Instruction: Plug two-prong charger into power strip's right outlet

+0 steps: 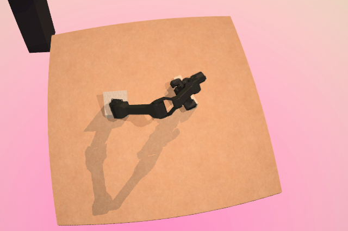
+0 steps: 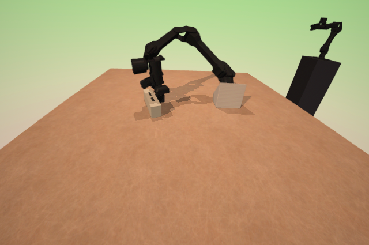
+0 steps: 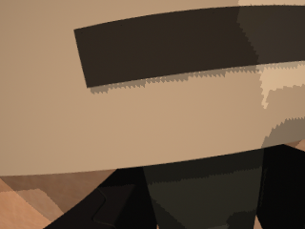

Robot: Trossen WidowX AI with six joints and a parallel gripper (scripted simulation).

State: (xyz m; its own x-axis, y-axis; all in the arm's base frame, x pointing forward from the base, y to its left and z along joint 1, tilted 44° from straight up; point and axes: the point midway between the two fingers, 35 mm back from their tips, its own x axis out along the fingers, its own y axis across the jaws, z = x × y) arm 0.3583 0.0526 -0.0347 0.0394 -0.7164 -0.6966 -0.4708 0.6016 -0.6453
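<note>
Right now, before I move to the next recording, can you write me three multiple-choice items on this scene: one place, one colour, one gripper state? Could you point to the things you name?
1. In the exterior view, where is the power strip relative to the pale block by the arm's foot?
A) To its right
B) To its left
C) On top of it

2. What colour is the power strip's body?
A) Beige
B) Blue
C) Red

3. What is the gripper's state?
A) Wide open, with nothing held
B) Shut, with nothing held
C) Shut on something

Right letters:
1: B; the power strip point(image 1: 178, 77) point(image 2: 155, 112) point(image 3: 167, 124) appears left of the pale block point(image 1: 115, 95) point(image 2: 230, 96).
2: A; its body is beige around dark slots.
3: C; the gripper point(image 1: 182, 93) point(image 2: 161, 98) point(image 3: 193, 149) has a dark block point(image 3: 205, 191) between its fingers, probably the charger.
</note>
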